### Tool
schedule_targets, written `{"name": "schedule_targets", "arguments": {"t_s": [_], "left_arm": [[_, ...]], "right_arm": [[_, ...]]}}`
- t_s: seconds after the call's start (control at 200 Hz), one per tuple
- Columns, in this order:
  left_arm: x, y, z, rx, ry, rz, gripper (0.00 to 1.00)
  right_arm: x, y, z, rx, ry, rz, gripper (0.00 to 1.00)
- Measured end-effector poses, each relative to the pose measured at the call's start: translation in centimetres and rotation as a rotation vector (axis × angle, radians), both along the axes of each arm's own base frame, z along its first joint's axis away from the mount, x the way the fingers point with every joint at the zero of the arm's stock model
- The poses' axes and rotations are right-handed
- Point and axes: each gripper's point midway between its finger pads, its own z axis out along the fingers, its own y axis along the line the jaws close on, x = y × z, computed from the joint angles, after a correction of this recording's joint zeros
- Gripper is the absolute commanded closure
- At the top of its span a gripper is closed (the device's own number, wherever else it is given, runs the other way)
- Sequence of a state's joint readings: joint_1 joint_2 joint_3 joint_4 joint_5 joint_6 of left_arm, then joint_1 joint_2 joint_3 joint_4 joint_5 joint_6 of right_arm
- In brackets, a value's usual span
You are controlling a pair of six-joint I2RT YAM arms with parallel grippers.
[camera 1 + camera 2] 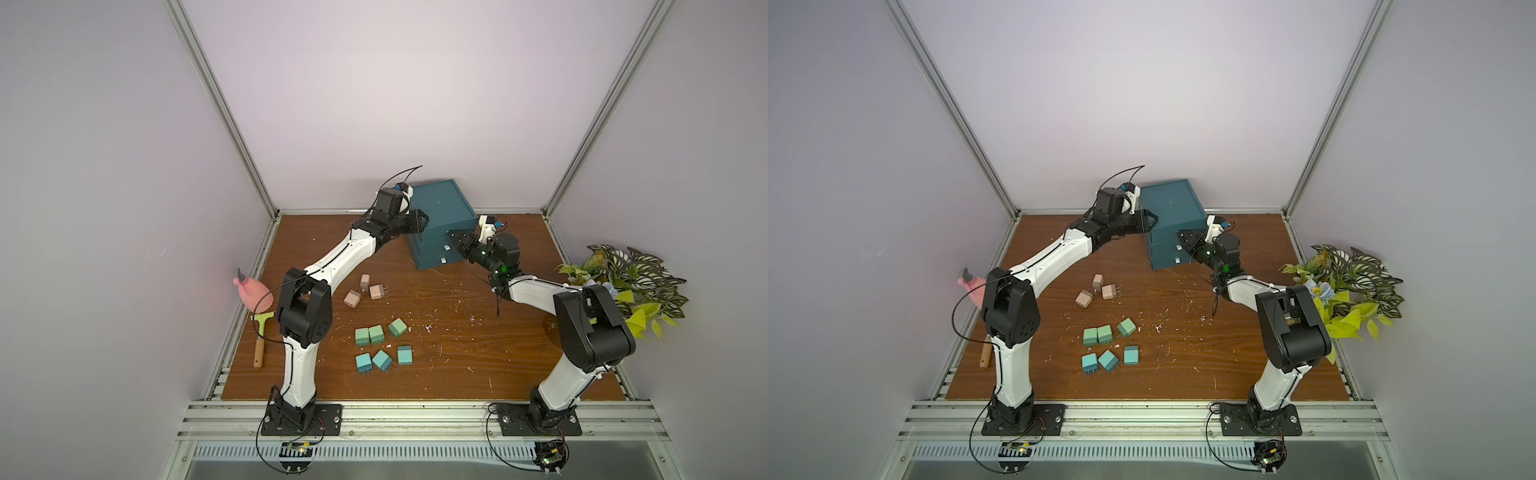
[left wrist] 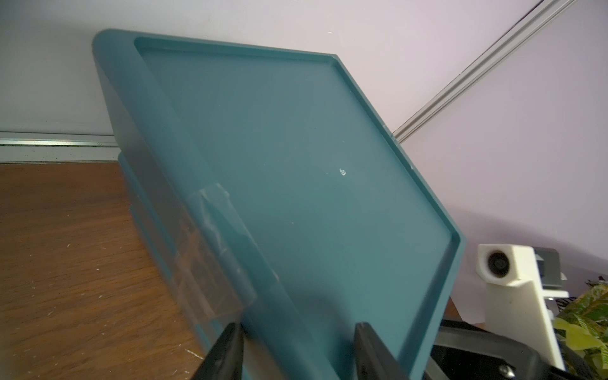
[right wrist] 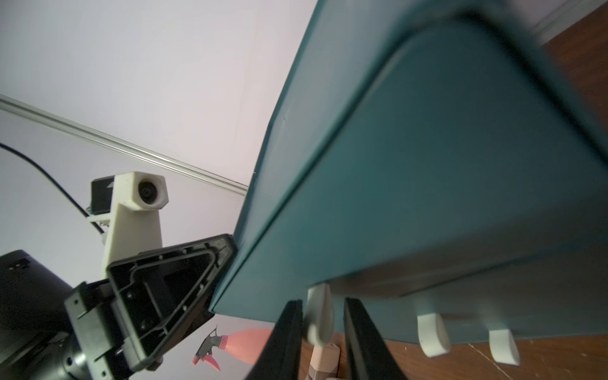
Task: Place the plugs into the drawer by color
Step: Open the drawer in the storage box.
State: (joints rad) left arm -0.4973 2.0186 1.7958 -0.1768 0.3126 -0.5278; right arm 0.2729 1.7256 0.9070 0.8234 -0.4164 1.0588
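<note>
1. A pink spray bottle (image 1: 253, 293) lies at the far left edge of the table (image 1: 478, 353). A scraper (image 1: 262, 332) with a green head and a wooden handle lies just in front of it.
2. All nine plugs rest on the table, left of centre and well apart from the drawer chest (image 1: 440, 203). They form three groups:
   - three pink-beige plugs (image 1: 377, 291), nearest the chest;
   - three green plugs (image 1: 376, 334), in a loose row in front of them;
   - three turquoise plugs (image 1: 382, 360), nearest the front rail.
3. The left gripper (image 1: 417, 222) sits against the upper left side of the chest. In the left wrist view its jaws (image 2: 297, 329) stand partly apart and straddle the chest's top edge. Whether they clamp that edge cannot be told.
4. The drawer chest stands at the back centre, turned at an angle. Its three drawer fronts appear flush in both top views.
5. The right gripper (image 1: 451, 237) meets the chest front. In the right wrist view its jaws (image 3: 324, 302) stand narrowly apart around the top tab handle (image 3: 319, 316), with a thin gap showing on one side. The two lower tab handles (image 3: 432, 334) are clear of the fingers.
6. A leafy plant (image 1: 623, 286) stands at the right edge.
</note>
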Motion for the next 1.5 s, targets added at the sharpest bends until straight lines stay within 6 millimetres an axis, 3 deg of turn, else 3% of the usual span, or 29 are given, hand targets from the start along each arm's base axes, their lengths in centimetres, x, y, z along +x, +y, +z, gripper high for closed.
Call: {"name": "schedule_targets", "arguments": {"t_s": [0.26,0.445,0.761,1.026,1.501], "left_arm": [[0.0,0.0,0.0,0.001,-0.001,0.001,0.51],[0.0,0.0,0.0,0.0,-0.001,0.001,0.51],[0.0,0.0,0.0,0.0,-0.001,0.001,0.51],[0.0,0.0,0.0,-0.002,-0.003,0.001,0.51],[0.1,0.0,-0.1,-0.007,-0.007,0.003,0.51]], "right_arm": [[0.0,0.0,0.3,0.009,-0.01,0.002,1.0],[-0.7,-0.2,0.2,-0.003,-0.013,0.0,1.0],[-5.1,-1.0,1.5,-0.079,-0.044,-0.02,1.0],[-8.4,-2.1,0.2,-0.128,-0.019,-0.039,1.0],[-9.3,-2.4,-0.5,-0.156,-0.012,-0.05,1.0]]}}
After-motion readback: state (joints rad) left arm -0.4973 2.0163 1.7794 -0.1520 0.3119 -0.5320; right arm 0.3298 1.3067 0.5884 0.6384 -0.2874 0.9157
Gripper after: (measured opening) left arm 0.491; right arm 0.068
